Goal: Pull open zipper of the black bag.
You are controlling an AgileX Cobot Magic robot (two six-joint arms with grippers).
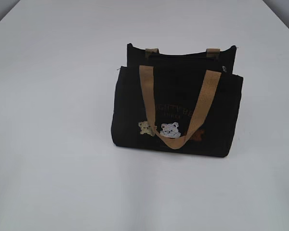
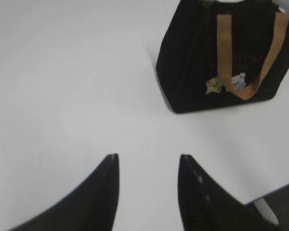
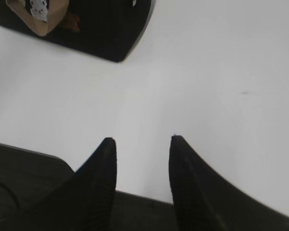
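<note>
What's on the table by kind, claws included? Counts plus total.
Boxy black fabric bag: 1
Tan webbing handles: 2, front and rear
Bear patches: 3, cream, white and brown
Black claws: 2, left claw, right claw, both open, nothing held
Total: 8

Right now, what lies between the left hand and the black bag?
Nothing: only bare white table separates the open left hand from the bag, seen in the left wrist view.
</note>
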